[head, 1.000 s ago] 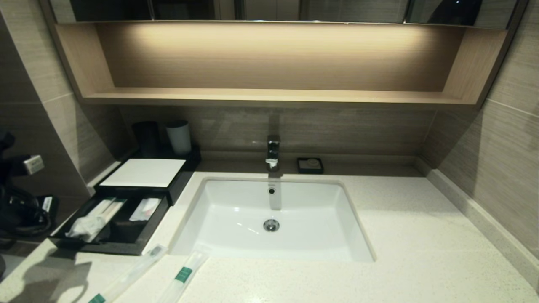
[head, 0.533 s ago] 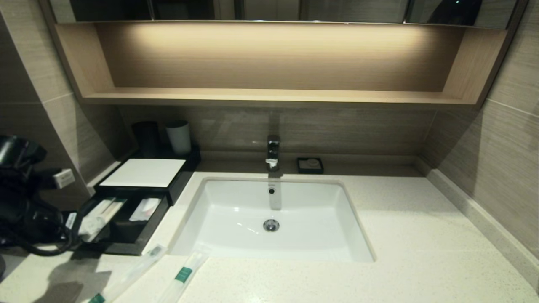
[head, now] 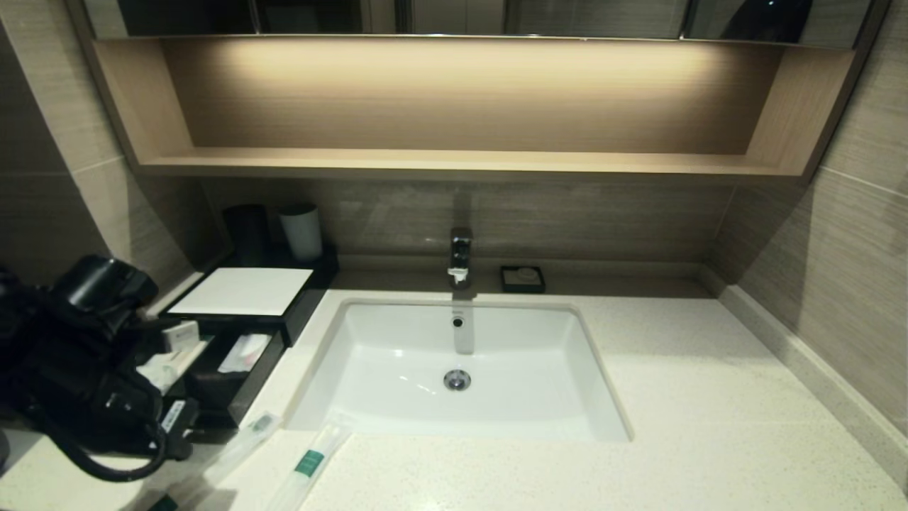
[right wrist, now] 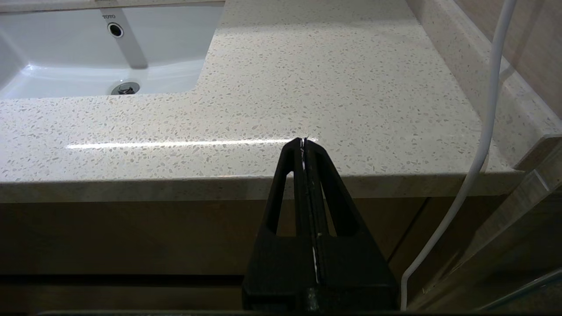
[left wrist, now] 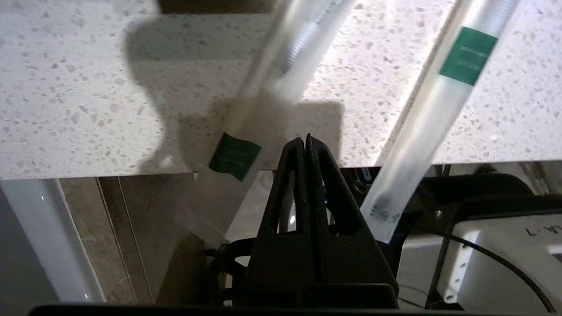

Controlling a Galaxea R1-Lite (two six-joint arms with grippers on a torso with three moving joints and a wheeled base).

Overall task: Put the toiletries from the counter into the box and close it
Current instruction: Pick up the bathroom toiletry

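Two clear toothbrush packets with green bands lie on the cream counter (head: 709, 440) at the front left: one (head: 237, 451) nearer the box, one (head: 310, 463) by the sink corner. Both overhang the counter's front edge in the left wrist view, the first (left wrist: 281, 66) and the second (left wrist: 443, 101). My left gripper (left wrist: 306, 139) is shut and empty, hovering between them above that edge. The left arm (head: 92, 369) covers the left part of the black box's (head: 241, 291) open drawer (head: 237, 397). A clear pouch (head: 245, 353) lies in the drawer. My right gripper (right wrist: 304, 140) is shut and empty, low before the counter's right front edge.
The white sink (head: 603, 397) with a faucet (head: 460, 259) sits mid-counter. A small black soap dish (head: 523, 279) stands behind it. A black tumbler (head: 247, 231) and a white-grey cup (head: 301, 231) stand behind the box. A white cable (right wrist: 483, 145) hangs by the right gripper.
My left arm has swung in from the far left, rightward and forward, and now covers the drawer's left part. The packets and the right gripper have not moved.
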